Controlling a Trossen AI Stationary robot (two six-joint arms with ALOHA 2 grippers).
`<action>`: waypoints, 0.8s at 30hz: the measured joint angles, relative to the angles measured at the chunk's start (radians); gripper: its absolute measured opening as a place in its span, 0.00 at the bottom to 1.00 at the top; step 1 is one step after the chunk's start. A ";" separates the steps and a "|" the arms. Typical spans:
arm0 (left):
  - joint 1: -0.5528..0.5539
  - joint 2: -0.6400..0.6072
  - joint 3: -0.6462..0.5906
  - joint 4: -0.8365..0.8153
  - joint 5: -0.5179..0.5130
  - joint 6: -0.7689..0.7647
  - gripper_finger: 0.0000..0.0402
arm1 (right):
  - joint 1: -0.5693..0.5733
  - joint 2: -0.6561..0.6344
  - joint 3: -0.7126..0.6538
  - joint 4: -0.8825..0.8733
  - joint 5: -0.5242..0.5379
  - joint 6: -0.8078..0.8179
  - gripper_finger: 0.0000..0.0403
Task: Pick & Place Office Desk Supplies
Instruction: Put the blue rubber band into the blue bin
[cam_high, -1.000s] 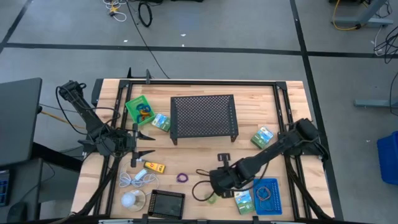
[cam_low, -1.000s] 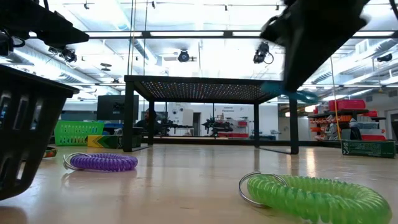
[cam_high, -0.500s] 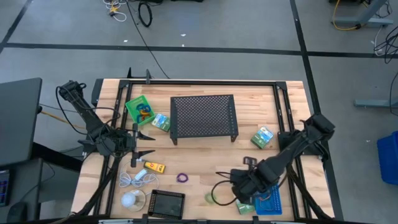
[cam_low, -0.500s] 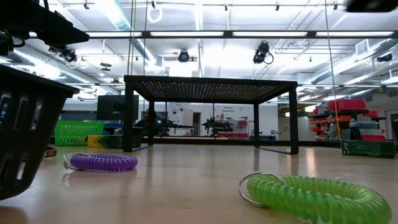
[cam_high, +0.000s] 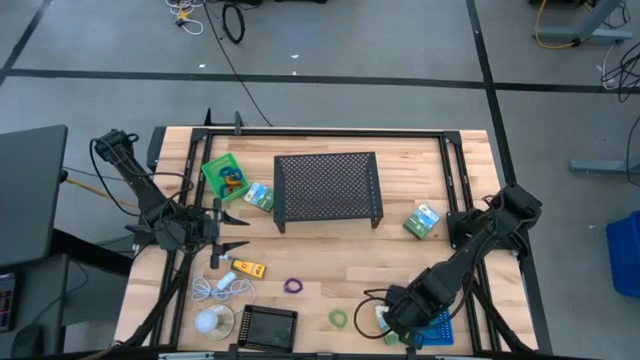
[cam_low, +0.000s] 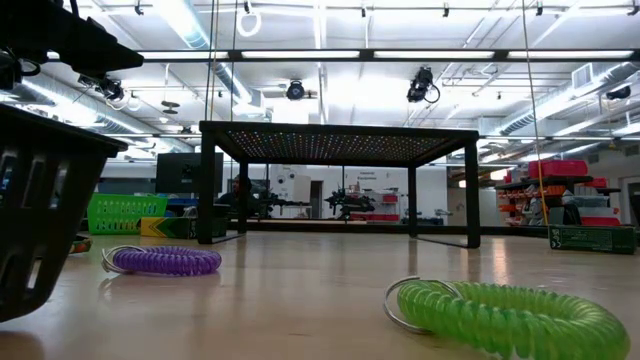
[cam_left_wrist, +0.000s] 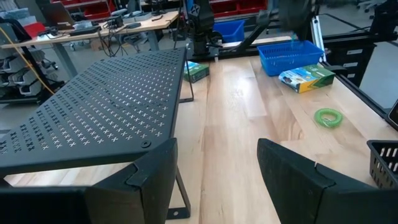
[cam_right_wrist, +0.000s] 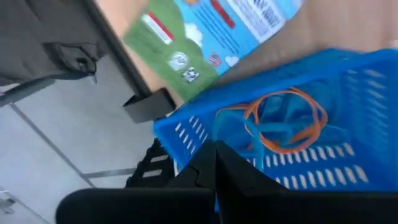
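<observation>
Hovering over the blue tray at the bench's front right corner, the right gripper has its fingers pressed fully together, and a blue loop hangs from them in the right wrist view. That view looks down into the blue tray, where an orange loop lies, with a green-blue packet on the wood just beside the tray's rim. By the look of it, the step in hand is a delivery into this tray, though the blue loop has not gone in yet.

The left gripper waits near the bench's left edge, its fingers part open and holding nothing, pointed toward the black mesh stand at the middle of the bench.

Supplies are yet to be sorted. A green loop lies near the front edge, left of the right gripper, and a purple loop sits further left, toward the middle. A yellow block lies near the left gripper, a black tray stands at the front edge, and a green tray holds items at the back left. Another packet rests toward the right edge.

The next move probably calls for the right gripper to open over the tray, lift clear, and come down over the nearby green loop.
</observation>
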 joint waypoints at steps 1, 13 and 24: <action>0.000 0.000 0.000 0.000 0.000 0.004 0.57 | 0.004 0.001 -0.034 0.036 -0.007 0.018 0.00; 0.000 0.000 0.000 0.000 0.000 0.028 0.57 | 0.020 0.000 -0.156 0.176 0.010 0.005 0.10; 0.000 0.000 0.000 0.000 0.000 0.022 0.57 | 0.014 0.000 -0.157 0.040 0.063 0.038 0.25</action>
